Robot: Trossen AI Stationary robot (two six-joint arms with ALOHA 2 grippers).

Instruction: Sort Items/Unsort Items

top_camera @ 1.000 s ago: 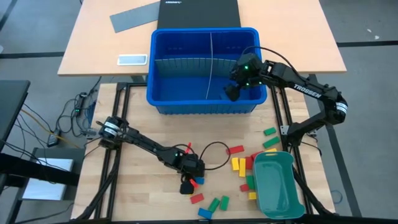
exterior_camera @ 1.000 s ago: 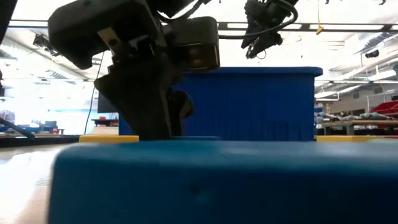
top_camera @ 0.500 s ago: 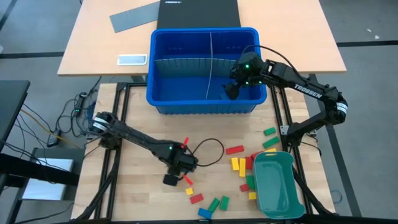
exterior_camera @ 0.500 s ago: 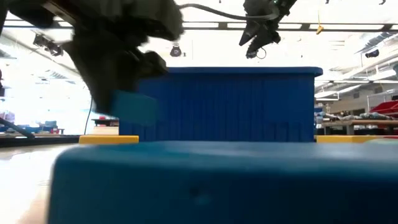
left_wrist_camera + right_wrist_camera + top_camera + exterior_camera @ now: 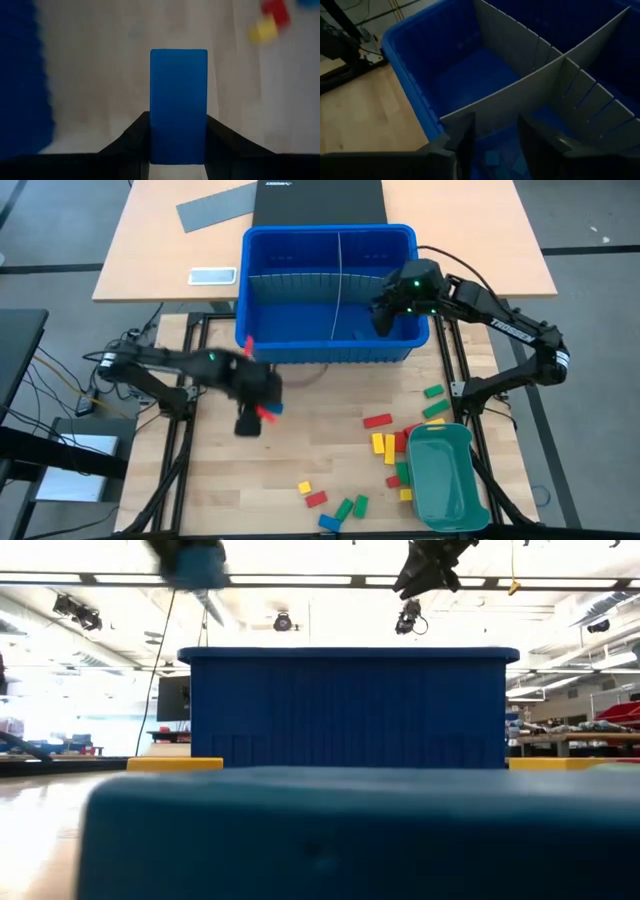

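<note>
Left gripper [image 5: 262, 408] up over table, near blue bin's [image 5: 262, 340] front left corner, squeezing blue block [image 5: 178, 105] between fingers. More blocks [image 5: 381, 421] lie on table beside teal tray [image 5: 444, 480]. Right gripper [image 5: 384, 314] hangs over bin's right part, jaws apart, holding nothing.

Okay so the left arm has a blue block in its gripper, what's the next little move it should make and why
Probably carry it on to the blue bin and over its near wall. The left gripper is shut on the blue block, above bare table just short of the bin, while the right gripper hovers over the bin's right end.
</note>
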